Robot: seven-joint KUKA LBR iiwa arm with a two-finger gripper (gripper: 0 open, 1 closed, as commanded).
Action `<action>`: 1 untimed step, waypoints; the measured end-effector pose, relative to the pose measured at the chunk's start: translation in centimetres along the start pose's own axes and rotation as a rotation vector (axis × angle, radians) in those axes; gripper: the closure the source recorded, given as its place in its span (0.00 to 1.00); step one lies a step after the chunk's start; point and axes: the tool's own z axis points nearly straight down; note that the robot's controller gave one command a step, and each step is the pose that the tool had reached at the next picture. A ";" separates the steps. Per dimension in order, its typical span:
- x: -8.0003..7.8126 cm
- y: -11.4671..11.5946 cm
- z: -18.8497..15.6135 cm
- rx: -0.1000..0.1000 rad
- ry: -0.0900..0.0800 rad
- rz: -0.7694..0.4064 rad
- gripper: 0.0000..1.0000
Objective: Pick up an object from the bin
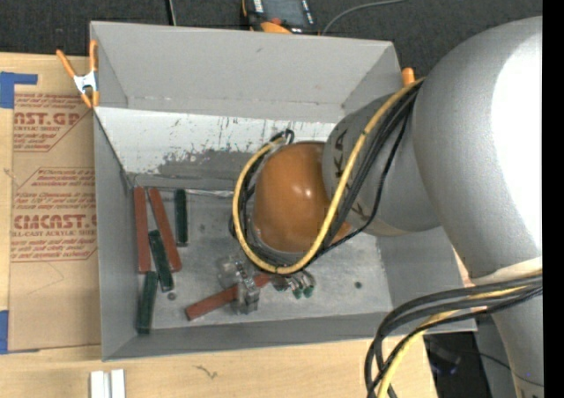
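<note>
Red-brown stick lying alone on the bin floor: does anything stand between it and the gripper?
Nothing visible does. The gripper is right at the right end of the red-brown stick. The other sticks, red-brown and dark green, lie apart from it along the left wall.

Bin (113,238) contents, counted: red-brown sticks (141,233), 3; dark green sticks (181,216), 3. Two small green bits (304,291) beside the arm, kind unclear.

Bright light glares off the arm (493,114); the bin floor (211,222) lies dimmer.
</note>
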 end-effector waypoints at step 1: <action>-0.7 0.0 -16.0 0.002 -0.009 -0.123 1.00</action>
